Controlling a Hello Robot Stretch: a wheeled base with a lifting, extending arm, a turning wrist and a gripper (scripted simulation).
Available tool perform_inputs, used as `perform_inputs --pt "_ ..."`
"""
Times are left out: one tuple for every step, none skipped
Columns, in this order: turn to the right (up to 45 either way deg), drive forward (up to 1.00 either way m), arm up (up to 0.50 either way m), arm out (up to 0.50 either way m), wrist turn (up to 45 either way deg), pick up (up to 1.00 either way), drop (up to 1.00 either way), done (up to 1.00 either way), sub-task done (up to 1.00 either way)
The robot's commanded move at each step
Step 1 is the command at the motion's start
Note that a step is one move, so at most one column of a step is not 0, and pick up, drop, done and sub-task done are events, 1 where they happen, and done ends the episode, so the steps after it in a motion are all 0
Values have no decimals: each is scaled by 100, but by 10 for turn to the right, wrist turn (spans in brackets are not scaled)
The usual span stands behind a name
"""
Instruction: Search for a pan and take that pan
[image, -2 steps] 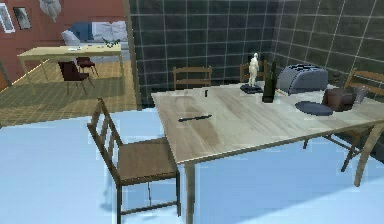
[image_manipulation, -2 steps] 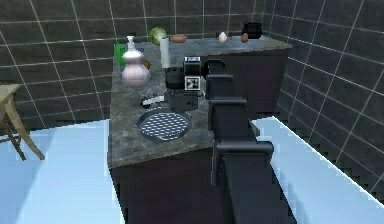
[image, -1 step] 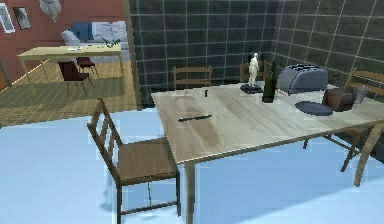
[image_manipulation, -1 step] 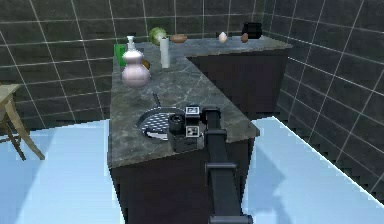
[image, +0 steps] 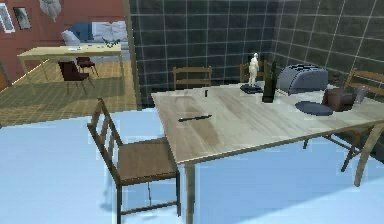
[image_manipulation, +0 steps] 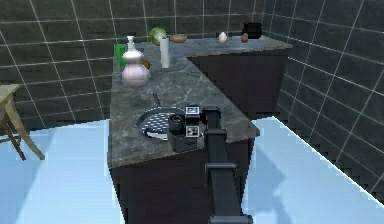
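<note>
Pan (image_manipulation: 152, 122) lies on the stone bench (image_manipulation: 125, 104), just left of my tool (image_manipulation: 173, 130) in the arm side view; touching or not, I cannot tell. Nor can I tell whether my tool is spread, pressed together, or holding anything.

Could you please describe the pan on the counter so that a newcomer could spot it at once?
In the arm side view, find the dark stone counter against the tiled wall. At its near end, left of the tool in the picture, lies the pan. It alone is flat, round and pale with a dark rim; the pink vase beyond it stands tall.
</note>
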Motion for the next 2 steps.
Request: perform_inputs --pt "0 0 10 0 0 0 0 0 0" --pt "0 0 0 0 0 0 0 100 0"
